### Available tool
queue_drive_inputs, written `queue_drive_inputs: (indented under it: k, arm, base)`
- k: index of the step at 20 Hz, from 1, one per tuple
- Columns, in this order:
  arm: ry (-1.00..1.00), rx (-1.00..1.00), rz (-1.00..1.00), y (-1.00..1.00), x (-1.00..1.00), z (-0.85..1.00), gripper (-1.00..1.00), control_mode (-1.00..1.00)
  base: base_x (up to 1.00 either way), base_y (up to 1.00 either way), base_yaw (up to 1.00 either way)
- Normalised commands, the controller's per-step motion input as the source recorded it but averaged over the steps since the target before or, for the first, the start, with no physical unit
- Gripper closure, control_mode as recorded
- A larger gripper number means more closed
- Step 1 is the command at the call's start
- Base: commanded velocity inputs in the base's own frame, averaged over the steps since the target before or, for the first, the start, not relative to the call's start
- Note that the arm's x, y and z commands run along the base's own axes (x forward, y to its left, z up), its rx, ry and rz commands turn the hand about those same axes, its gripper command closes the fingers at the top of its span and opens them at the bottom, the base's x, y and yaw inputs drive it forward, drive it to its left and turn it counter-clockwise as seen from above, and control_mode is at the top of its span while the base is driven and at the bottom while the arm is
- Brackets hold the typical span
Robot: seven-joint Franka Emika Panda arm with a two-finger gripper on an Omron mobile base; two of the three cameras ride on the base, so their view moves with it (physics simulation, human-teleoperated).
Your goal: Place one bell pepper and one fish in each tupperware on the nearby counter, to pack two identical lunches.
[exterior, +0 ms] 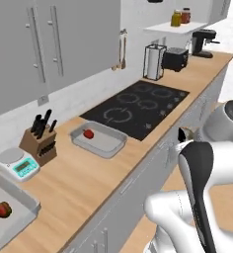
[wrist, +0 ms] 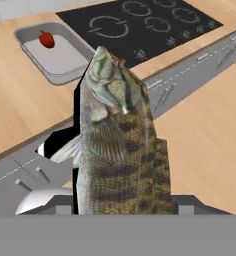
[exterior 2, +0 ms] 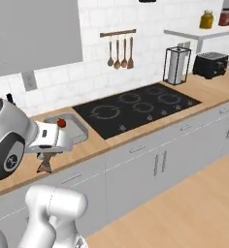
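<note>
now pincer (wrist: 121,200) grips fish (wrist: 115,145); bell pepper (wrist: 47,38) lies in tupperware (wrist: 27,35).

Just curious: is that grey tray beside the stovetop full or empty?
Nearly empty: the tray holds just one red bell pepper; the fish is outside it.
</note>
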Motion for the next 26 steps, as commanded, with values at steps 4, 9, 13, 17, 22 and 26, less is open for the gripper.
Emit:
queue_drive_inputs:
  k: [4,9,13,17,22,26]
  arm:
    - [0.0,0.0,0.0,0.0,0.0,0.0,1.0,1.0]
    - [0.0,0.0,0.0,0.0,0.0,0.0,1.0,1.0]
    - [0.0,0.0,0.0,0.0,0.0,0.0,1.0,1.0]
    - [0.0,0.0,0.0,0.0,0.0,0.0,1.0,1.0]
    - [0.0,0.0,0.0,0.0,0.0,0.0,1.0,1.0]
    - [0.0,0.0,0.0,0.0,0.0,0.0,1.0,1.0]
  base:
    - [0.76,-0.63,0.58]
    - [0.4,-0.46,0.63]
    - [0.05,-0.17,0.62]
    - [0.12,0.0,0.34]
    - [0.21,0.0,0.18]
    - [0.24,-0.13,0.27]
